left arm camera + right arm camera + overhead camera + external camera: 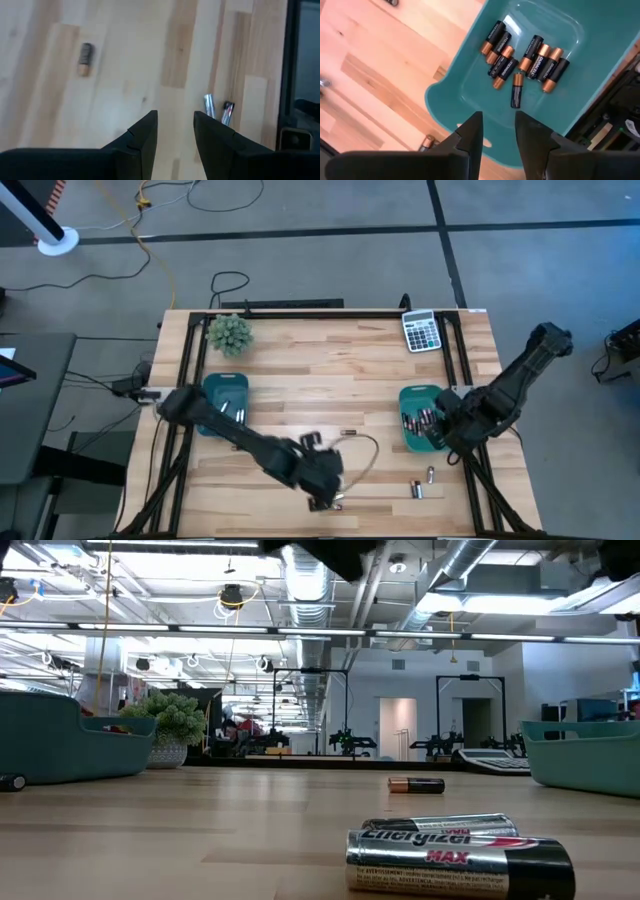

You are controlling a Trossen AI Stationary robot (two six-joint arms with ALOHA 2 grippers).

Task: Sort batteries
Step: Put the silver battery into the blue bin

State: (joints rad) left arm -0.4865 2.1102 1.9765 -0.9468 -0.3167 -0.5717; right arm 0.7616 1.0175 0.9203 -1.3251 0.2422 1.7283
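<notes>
Right hand (497,127) empty, fingers apart over right bin (470,75) rim, left hand (175,130) likewise above bare table (300,390).

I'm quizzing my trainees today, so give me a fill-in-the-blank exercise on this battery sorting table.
1. The coppery batteries lie in the ____ teal bin.
2. The right gripper hangs over that bin with its jaws holding ____.
3. The calculator sits at the table's far ____ corner.
4. The potted plant stands beside the ____ teal bin.

Missing words: right; nothing; right; left
</notes>
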